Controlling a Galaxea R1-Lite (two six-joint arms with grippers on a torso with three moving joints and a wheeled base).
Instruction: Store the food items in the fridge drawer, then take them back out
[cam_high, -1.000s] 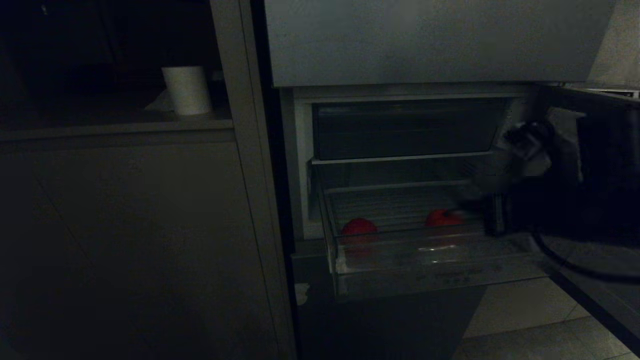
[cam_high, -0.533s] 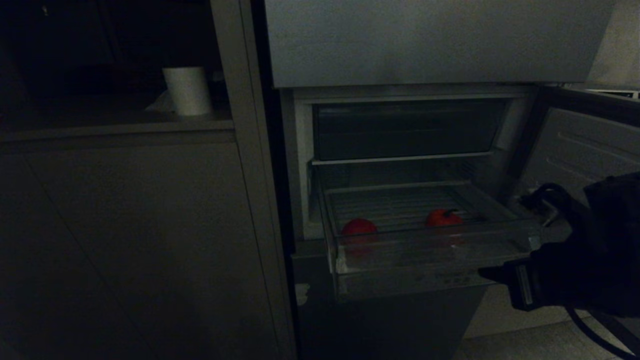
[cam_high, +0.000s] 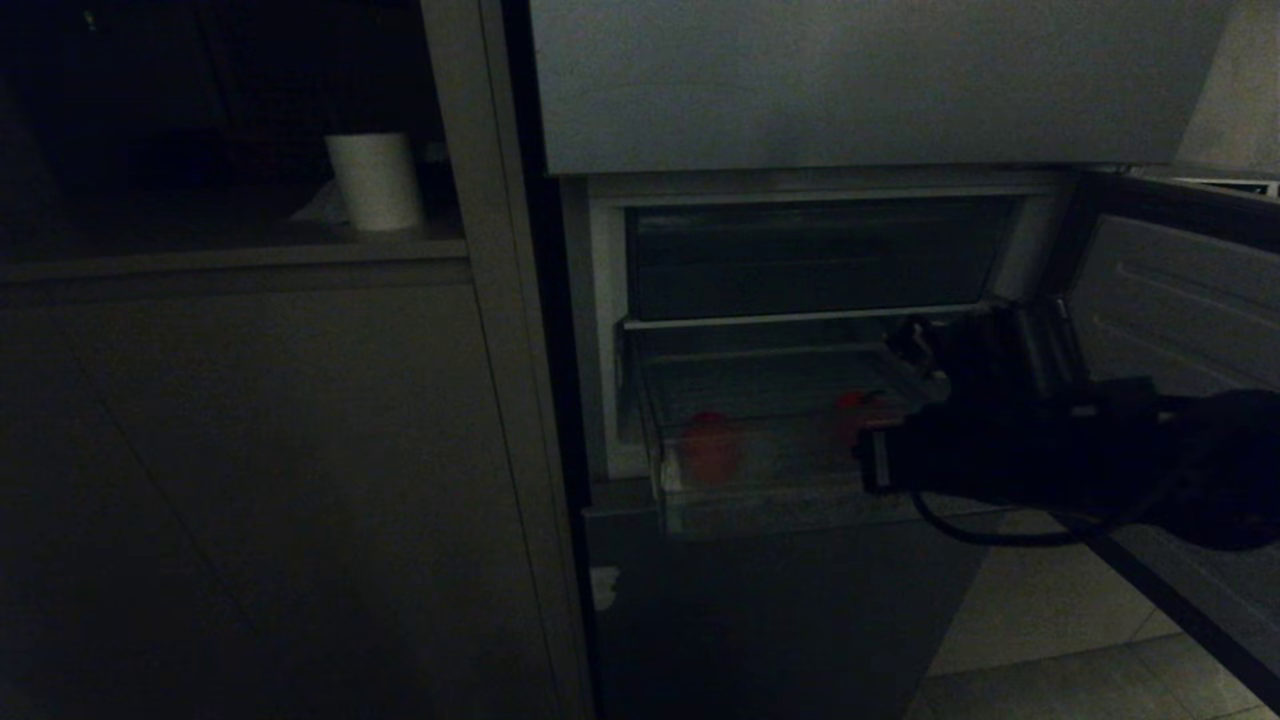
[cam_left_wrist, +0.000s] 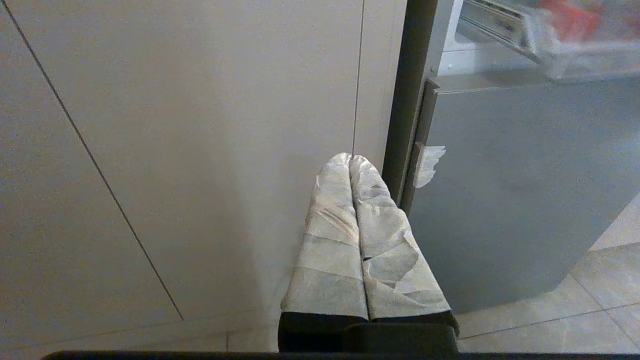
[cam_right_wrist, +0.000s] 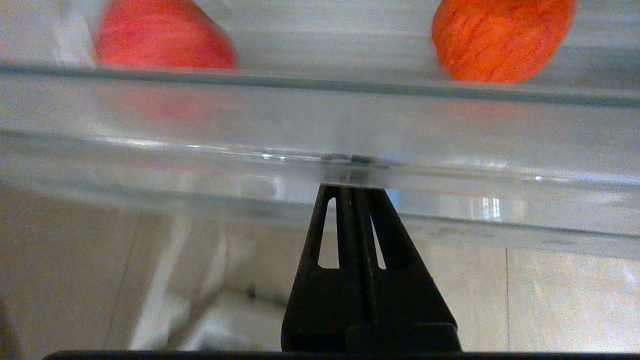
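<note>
paper towel roll (cam_high: 375, 180): white, upright on counter ledge, left of fridge
counter ledge (cam_high: 230, 250): dim, above cabinet panel
cabinet panel (cam_left_wrist: 175, 125): beige, thin seam lines
upper fridge door (cam_high: 860, 80): grey, closed
lower fridge door (cam_high: 1180, 300): swung open at right
floor tiles (cam_left_wrist: 610, 280): pale, grout lines
tape scrap (cam_left_wrist: 427, 165): on fridge's lower front edge

The head camera looks down and forward at the open fridge, taking in the fridge drawer (cam_high: 760, 480) from a little way off. The right wrist camera sits hard against that drawer's clear front (cam_right_wrist: 320, 125), while the left wrist camera, low by the cabinet panel (cam_left_wrist: 175, 125), catches only the drawer's corner.
</note>
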